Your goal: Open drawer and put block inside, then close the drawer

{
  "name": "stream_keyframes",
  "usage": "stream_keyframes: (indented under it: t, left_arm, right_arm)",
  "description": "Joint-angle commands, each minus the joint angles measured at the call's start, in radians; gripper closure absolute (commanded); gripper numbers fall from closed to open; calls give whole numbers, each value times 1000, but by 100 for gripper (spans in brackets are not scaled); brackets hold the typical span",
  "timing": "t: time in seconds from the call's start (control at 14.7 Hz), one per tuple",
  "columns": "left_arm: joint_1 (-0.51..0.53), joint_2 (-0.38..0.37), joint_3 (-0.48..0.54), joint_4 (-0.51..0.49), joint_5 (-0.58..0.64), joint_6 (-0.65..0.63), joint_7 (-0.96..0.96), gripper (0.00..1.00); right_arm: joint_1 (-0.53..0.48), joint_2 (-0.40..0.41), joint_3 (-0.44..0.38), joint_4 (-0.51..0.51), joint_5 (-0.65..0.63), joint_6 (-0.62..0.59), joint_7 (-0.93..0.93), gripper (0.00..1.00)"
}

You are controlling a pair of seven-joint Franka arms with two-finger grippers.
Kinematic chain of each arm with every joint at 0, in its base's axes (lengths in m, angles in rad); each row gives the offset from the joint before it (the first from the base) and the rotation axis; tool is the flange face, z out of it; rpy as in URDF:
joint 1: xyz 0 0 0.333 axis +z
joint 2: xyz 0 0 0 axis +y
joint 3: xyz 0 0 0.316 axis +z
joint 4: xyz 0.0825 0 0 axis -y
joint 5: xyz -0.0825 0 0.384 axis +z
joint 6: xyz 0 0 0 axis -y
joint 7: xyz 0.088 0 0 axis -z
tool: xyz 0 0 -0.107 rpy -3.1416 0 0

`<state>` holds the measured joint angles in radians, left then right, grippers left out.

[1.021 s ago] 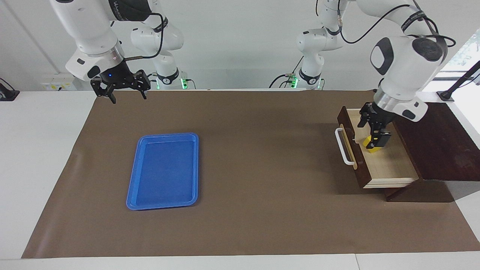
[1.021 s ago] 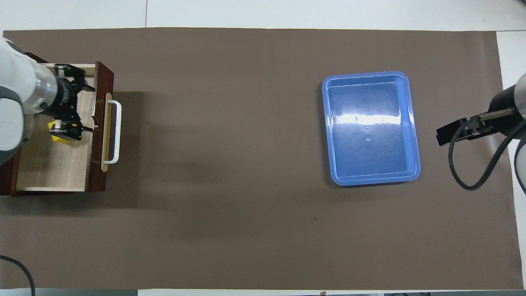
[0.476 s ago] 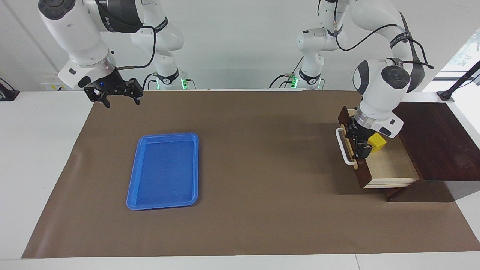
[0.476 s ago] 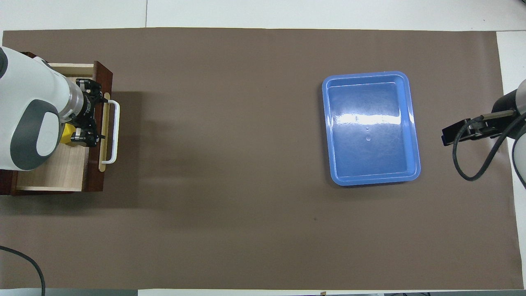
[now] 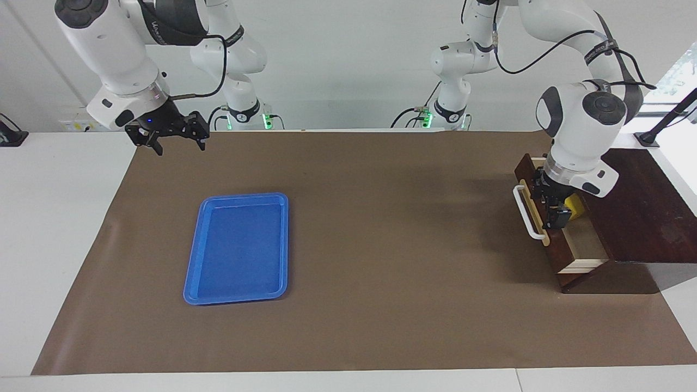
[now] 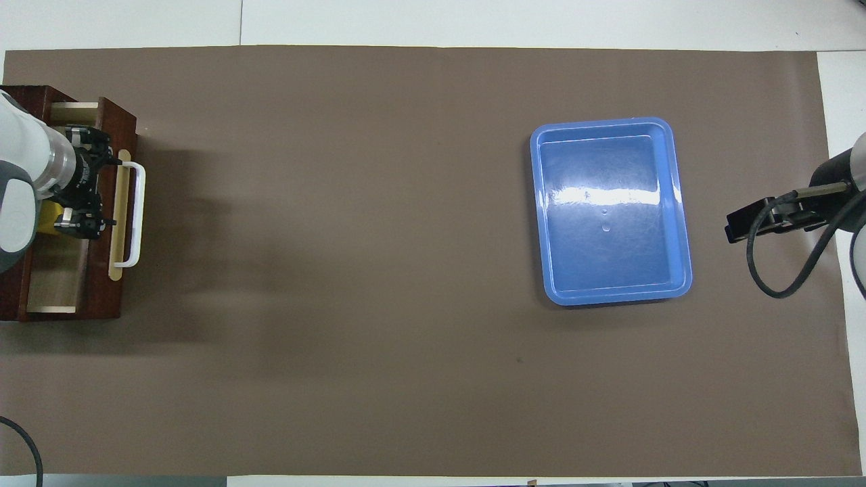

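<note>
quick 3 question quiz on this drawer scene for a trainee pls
1. True or false: the block lies in the blue tray.
2. Which gripper is at the drawer front: (a) left gripper, (b) right gripper?
3. Fill in: the drawer is partly ____.

Key:
1. False; it lies inside the drawer.
2. a; the right gripper waits up in the air at its own end.
3. open.
</note>
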<state>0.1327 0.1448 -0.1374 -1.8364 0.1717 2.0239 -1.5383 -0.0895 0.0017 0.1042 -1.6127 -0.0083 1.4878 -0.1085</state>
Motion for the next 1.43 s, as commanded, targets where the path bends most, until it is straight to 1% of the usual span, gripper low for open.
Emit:
stream_keyframes:
  t: [0.0,0.14,0.48,0.68,0.82,0.88,0.95,1.02,1.09,1.16,1.23,1.29,1.36]
  left_arm:
    - [66,-13,-4,-20,22,15,79,0]
    - [93,-13,-4,-20,22,16,142,0]
    - [129,-10,-4,-17,22,30,193,0]
    - [111,-8,-8,-12,22,24,239,0]
    - [94,-19,-13,-12,11,18,238,0]
    - [82,-25,-14,3,11,1,241,0]
    - [62,-37,-16,26,11,-34,265,0]
    - [59,-43,-22,46,9,-89,332,0]
    - [58,-66,-31,57,8,-158,430,0]
    - [51,-100,-33,58,-26,-207,528,0]
    - [38,-129,-31,62,-85,-238,637,0]
    - [33,-145,-30,86,-125,-278,729,0]
    - [31,-143,-33,112,-135,-331,777,0]
  right_arm:
    - [-21,-3,12,11,11,-18,6,0]
    - [-18,-6,12,11,8,-18,7,0]
    - [-16,-6,12,10,7,-17,7,0]
    - [-18,-6,12,10,8,-11,4,0]
    - [-16,-6,12,10,7,-6,3,0]
    - [-15,-6,14,10,7,-6,4,0]
    - [-15,-6,14,7,8,-6,6,0]
    - [-15,-6,14,7,8,-4,4,0]
    - [-15,-6,14,8,7,-1,1,0]
    - [-15,-6,14,7,7,-1,1,0]
    - [-13,-8,15,4,7,-1,0,0]
    - [-13,-9,14,4,7,-3,0,0]
    - [-13,-9,15,4,7,-4,0,0]
